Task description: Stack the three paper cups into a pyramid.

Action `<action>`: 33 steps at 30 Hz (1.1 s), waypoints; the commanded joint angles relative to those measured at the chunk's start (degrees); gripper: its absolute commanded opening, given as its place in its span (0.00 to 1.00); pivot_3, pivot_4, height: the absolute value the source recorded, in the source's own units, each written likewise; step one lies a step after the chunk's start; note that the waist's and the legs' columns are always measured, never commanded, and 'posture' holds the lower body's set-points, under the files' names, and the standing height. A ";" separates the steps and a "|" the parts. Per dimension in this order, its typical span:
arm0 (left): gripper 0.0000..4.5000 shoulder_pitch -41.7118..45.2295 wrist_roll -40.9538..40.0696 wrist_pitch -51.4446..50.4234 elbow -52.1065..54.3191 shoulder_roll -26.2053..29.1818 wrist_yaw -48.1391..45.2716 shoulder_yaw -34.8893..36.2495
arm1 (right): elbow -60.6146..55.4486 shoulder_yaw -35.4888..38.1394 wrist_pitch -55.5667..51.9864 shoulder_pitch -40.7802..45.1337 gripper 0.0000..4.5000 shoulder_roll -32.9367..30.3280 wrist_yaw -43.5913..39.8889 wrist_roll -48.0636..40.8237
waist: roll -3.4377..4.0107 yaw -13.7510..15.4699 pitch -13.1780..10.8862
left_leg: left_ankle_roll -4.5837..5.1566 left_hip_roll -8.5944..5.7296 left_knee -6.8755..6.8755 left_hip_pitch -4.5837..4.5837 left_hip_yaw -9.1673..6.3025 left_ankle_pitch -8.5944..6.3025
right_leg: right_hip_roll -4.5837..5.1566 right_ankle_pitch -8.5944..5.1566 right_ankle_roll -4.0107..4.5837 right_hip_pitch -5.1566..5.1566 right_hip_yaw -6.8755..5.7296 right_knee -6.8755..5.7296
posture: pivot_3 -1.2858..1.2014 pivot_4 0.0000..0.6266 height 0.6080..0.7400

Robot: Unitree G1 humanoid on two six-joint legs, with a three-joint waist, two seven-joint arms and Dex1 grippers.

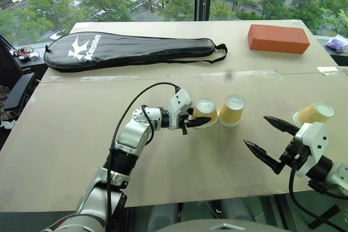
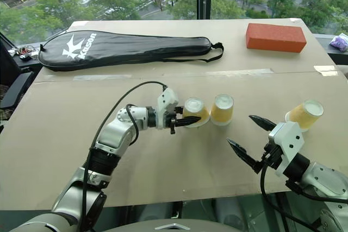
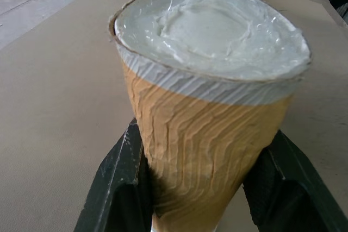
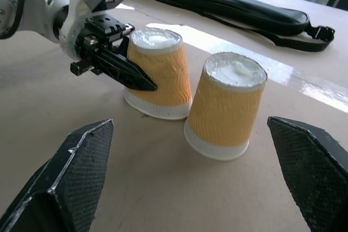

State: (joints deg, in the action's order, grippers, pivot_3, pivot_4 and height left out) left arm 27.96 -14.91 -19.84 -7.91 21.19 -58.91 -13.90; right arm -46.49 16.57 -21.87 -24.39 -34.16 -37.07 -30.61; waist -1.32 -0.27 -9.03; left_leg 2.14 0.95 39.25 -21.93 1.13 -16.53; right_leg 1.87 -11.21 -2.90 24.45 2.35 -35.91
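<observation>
Three small paper cups sit on the flat brown cardboard top of the table (image 1: 70, 150). Each cup is a little cone shape with bumpy, wavy orange-yellow sides, a white band at the wide end and a pale round bottom. Two stand upside down, just beside each other, in the middle. The left gripper (image 1: 197, 119) has its two black fingers squeezed tight on the sides of the left cup (image 1: 205, 111). The middle cup (image 1: 231, 110) stands free next to it. The third cup (image 1: 314, 113) also stands upside down, well apart, behind the right gripper (image 1: 263, 139). That gripper's rough, pointy black fingers are spread wide and hold nothing. Far back lie a long, smooth black racket bag (image 1: 130, 50) and a blocky orange brick (image 1: 278, 38).
</observation>
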 commanded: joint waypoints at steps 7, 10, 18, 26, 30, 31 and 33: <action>0.99 0.17 -1.58 -2.02 4.07 1.16 -0.98 1.16 | -1.81 4.10 0.61 -1.88 1.00 -0.53 0.05 -0.85 | 0.00 -0.02 0.00 | 0.00 0.00 0.00 0.05 -0.01 0.00 | -0.01 -0.02 -0.03 -0.04 0.00 0.00 | 0.52 0.24 1.00; 0.99 -1.30 -3.59 -3.47 7.55 2.53 -1.51 2.39 | -0.61 4.61 0.55 -2.14 1.00 -0.43 1.53 1.30 | 0.01 -0.11 0.00 | 0.00 0.02 -0.01 0.04 -0.01 0.00 | 0.00 -0.01 -0.01 -0.04 0.00 0.00 | 0.52 0.24 1.00; 0.99 -11.46 -14.12 -8.63 23.13 9.96 -4.04 10.75 | 6.12 5.05 -5.78 1.99 1.00 0.43 11.67 9.32 | 0.02 -0.51 0.00 | 0.00 0.23 -0.02 0.06 0.04 0.00 | 0.02 -0.01 0.02 -0.03 0.02 0.00 | 0.52 0.24 1.00; 0.99 -22.24 -26.02 -10.62 37.91 16.31 -6.50 17.60 | 11.66 3.59 -12.06 10.93 1.00 1.18 13.96 8.87 | 0.08 0.02 0.02 | 0.00 0.27 -0.02 0.04 0.10 0.00 | 0.06 -0.12 -0.14 0.00 0.04 0.00 | 0.52 0.24 1.00; 0.99 -21.37 -29.62 -11.59 40.51 15.04 -3.11 18.10 | 13.04 1.95 -13.03 15.09 1.00 0.61 15.50 11.49 | 0.07 -0.02 0.03 | 0.00 0.22 0.00 0.09 0.12 0.00 | 0.06 -0.13 -0.17 -0.04 0.06 0.01 | 0.52 0.24 1.00; 0.99 -21.17 -30.07 -11.63 41.01 14.88 -2.47 18.03 | 12.83 1.88 -13.30 16.22 1.00 0.41 15.31 11.22 | 0.08 -0.14 0.02 | 0.00 0.21 -0.01 0.09 0.11 0.00 | 0.03 -0.13 -0.17 -0.04 0.06 0.01 | 0.52 0.24 1.00; 0.99 -20.79 -30.49 -11.70 41.58 14.79 -1.48 17.56 | 12.33 2.66 -14.23 18.59 1.00 -0.24 14.73 10.06 | 0.08 -0.28 0.02 | 0.00 0.19 -0.01 0.09 0.10 0.00 | 0.01 -0.12 -0.16 -0.04 0.05 0.00 | 0.52 0.24 1.00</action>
State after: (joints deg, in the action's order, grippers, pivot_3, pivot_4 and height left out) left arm 6.35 -43.49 -31.65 31.06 36.26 -61.61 2.86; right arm -32.41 17.91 -35.49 -8.18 -33.14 -22.09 -19.55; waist -1.25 -0.55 -9.01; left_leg 2.14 1.09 39.24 -21.84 1.21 -16.53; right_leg 1.86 -11.33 -3.06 24.41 2.40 -35.91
